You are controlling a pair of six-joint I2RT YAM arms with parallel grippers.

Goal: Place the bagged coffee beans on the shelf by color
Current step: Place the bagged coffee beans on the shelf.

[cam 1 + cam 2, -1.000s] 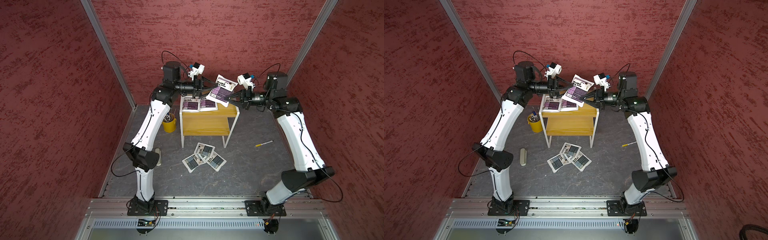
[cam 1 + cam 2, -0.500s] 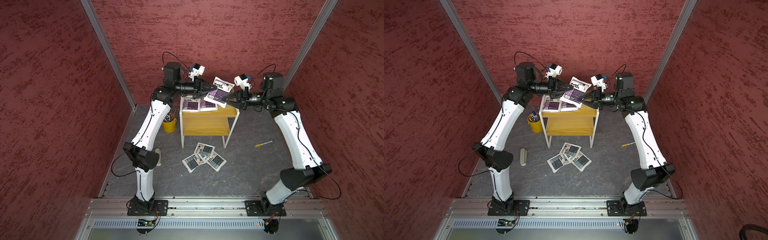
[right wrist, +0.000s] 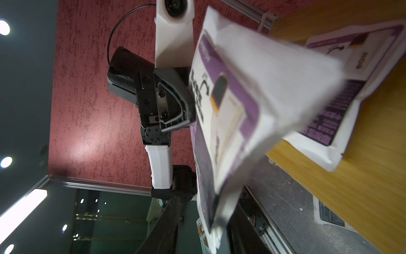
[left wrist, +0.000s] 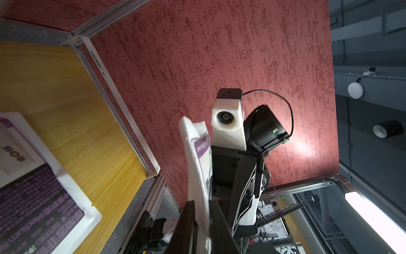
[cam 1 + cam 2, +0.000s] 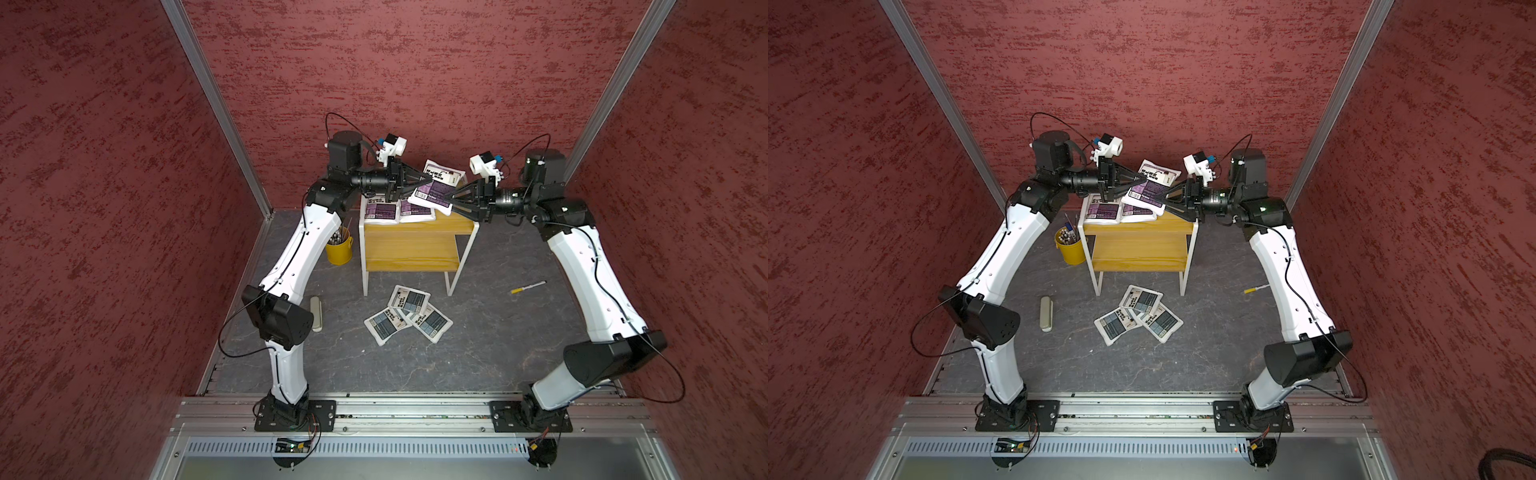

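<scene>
Left wrist view, purple pouch (image 4: 196, 167) pinched in left pincer (image 4: 201, 226), right pincer (image 3: 206, 211) parted around opposite edge

The raised purple pouch (image 3: 241, 105) is blurred, its small print unreadable.

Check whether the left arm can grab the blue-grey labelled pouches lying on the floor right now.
Probably not yet: the left pincer is clamped on a purple-labelled white pouch above the yellow wooden shelf. Nothing covers the blue-grey labelled floor pouches, though.
</scene>
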